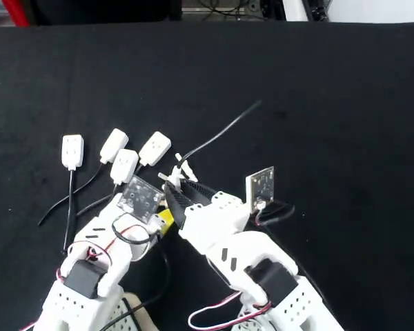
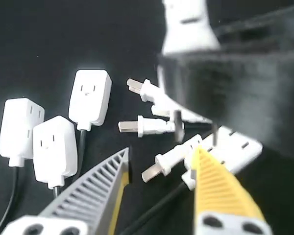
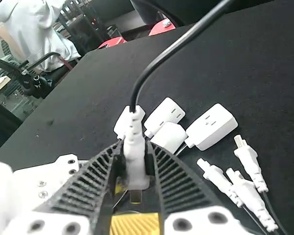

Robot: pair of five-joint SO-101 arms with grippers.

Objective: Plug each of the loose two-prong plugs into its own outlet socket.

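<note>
White arms (image 1: 214, 227), black servos (image 1: 83, 277), red wires (image 1: 105, 256), yellow-grey left end effector (image 2: 161, 151)

We took this for a robotics lab or workshop bench rather than a home. The table (image 1: 317, 83) wore a plain black cloth. On it stood two white arms (image 1: 221, 227) of printed-looking plastic, with red and black wires (image 1: 100, 255) looped in the open along them and a small bare circuit board (image 1: 260, 185) at each wrist. Loose plugs (image 1: 186, 169) and outlet sockets (image 1: 72, 150) lay spread on the cloth, fixed in no wall. Behind the table we saw black chairs (image 3: 85, 29) on red bases (image 3: 161, 24) and a tangle of cables (image 1: 221, 7).
</note>
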